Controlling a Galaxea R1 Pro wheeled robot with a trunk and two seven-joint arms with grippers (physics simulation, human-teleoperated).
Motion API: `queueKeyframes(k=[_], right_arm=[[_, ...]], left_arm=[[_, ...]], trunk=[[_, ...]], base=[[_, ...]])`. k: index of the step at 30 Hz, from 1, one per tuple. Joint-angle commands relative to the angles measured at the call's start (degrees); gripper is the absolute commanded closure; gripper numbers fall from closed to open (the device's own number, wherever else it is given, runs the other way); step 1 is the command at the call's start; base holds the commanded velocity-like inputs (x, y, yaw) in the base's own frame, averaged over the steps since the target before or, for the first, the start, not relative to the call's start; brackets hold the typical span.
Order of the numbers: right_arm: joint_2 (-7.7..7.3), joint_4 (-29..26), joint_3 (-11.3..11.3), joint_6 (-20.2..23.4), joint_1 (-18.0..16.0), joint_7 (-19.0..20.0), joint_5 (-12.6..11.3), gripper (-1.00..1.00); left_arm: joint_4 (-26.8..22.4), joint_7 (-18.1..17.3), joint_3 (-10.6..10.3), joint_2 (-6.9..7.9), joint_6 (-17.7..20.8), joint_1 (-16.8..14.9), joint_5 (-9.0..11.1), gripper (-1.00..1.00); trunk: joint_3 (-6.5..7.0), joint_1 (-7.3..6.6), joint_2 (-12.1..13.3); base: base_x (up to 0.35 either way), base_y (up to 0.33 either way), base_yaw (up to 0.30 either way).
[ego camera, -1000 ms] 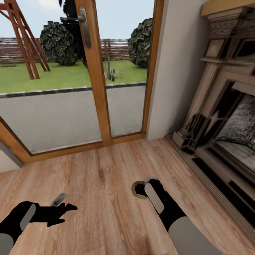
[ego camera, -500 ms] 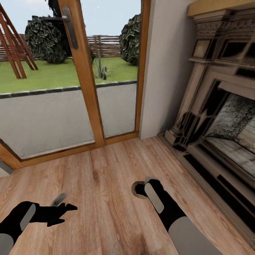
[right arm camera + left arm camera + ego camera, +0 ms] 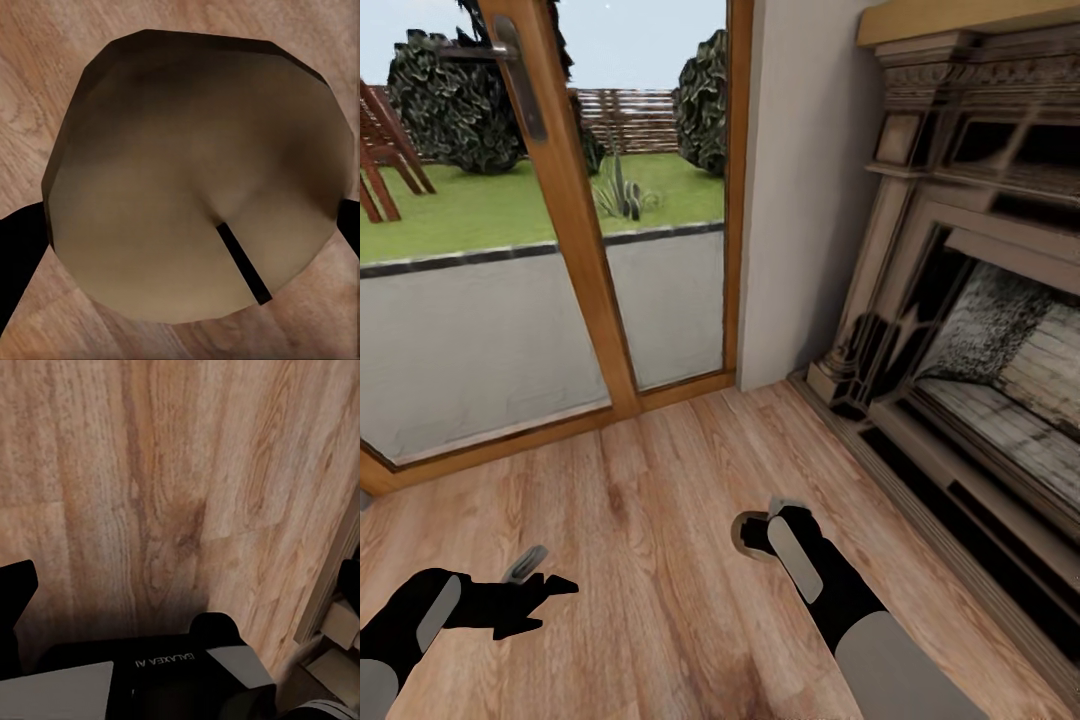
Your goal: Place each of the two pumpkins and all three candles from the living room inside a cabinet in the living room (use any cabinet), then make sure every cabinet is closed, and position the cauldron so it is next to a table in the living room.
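Candle (image 3: 199,180), squat olive-tan stub w/ a short black wick, sits between the right hand's (image 3: 752,535) fingers, gripped from both sides; black fingertips show at either edge of it in the right wrist view. In the head view it's a small brownish disc at the tip of the hand, just above the plank floor (image 3: 660,480). Left hand (image 3: 545,585) hangs low over the floor w/ nothing in it, fingers spread apart. Fireplace (image 3: 960,330) w/ carved stone surround stands to the right, near the right arm. Ahead, wood-framed glass door (image 3: 560,220) w/ metal handle; lawn, bushes & fence beyond.
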Motion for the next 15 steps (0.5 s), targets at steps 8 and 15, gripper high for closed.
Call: queueKeyframes(k=[8,15], right_arm=[[-0.34,-0.03,0.14,-2.23,0.00,0.00,-0.09,1.00],[-0.32,0.05,0.30,-2.38,0.00,0.00,0.43,1.00]], left_arm=[[0.00,0.08,0.00,0.00,0.00,0.00,-0.03,-1.00],[0.00,0.09,0.00,0.00,-0.06,0.00,-0.04,-1.00]], trunk=[[1.35,-1.76,3.22],[2.61,-3.30,6.03]], base=[[0.000,0.000,-0.011],[0.000,0.000,0.000]])
